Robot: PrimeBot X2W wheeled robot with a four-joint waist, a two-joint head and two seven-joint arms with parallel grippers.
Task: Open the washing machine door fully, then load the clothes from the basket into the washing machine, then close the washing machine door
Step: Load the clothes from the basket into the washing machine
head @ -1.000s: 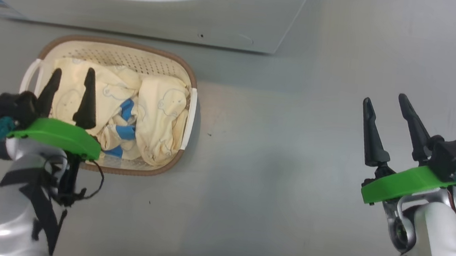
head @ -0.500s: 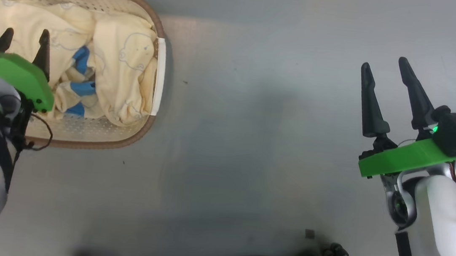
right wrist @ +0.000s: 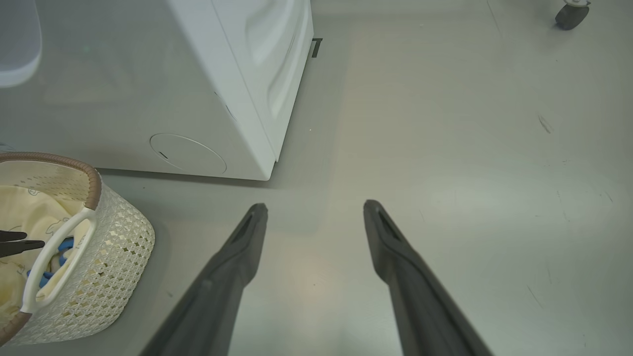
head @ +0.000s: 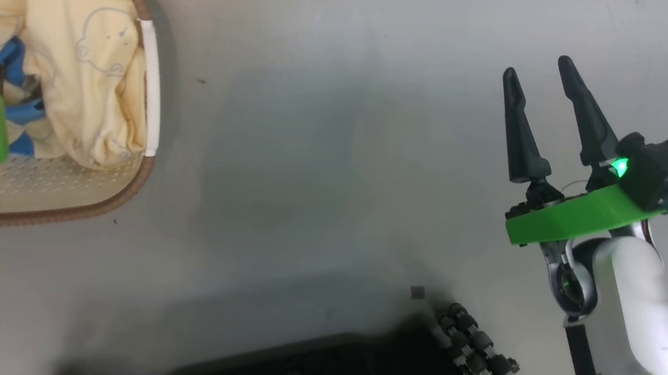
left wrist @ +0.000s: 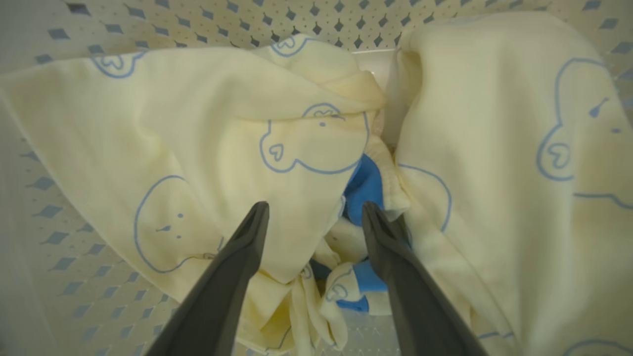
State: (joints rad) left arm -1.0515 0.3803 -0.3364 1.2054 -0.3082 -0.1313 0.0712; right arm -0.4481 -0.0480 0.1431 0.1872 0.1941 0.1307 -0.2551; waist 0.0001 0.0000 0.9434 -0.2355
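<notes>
The cream basket (head: pixel 144 93) with a brown rim sits on the floor at the upper left of the head view, holding the pale yellow and blue clothes (head: pixel 81 55). My left gripper (left wrist: pixel 315 205) is open inside the basket (left wrist: pixel 49 29), its fingers straddling a blue fold among the yellow clothes (left wrist: pixel 198 148) just above them. Its fingertips (right wrist: pixel 15 242) also show over the basket (right wrist: pixel 113 237) in the right wrist view. My right gripper (head: pixel 537 66) (right wrist: pixel 314 205) hangs open and empty over bare floor. The white washing machine (right wrist: pixel 237 74) stands behind the basket. The door is not clearly seen.
My black base with its roller wheels (head: pixel 477 364) fills the bottom of the head view. A small dark square (head: pixel 417 292) lies on the grey floor beside it. A caster wheel (right wrist: pixel 568 12) stands far right. A pale rounded edge (right wrist: pixel 17 49) juts in by the machine.
The head camera has swung, so the basket slid to the upper left and the washer left the picture. My left fingers have gone down among the clothes. Both grippers stay open.
</notes>
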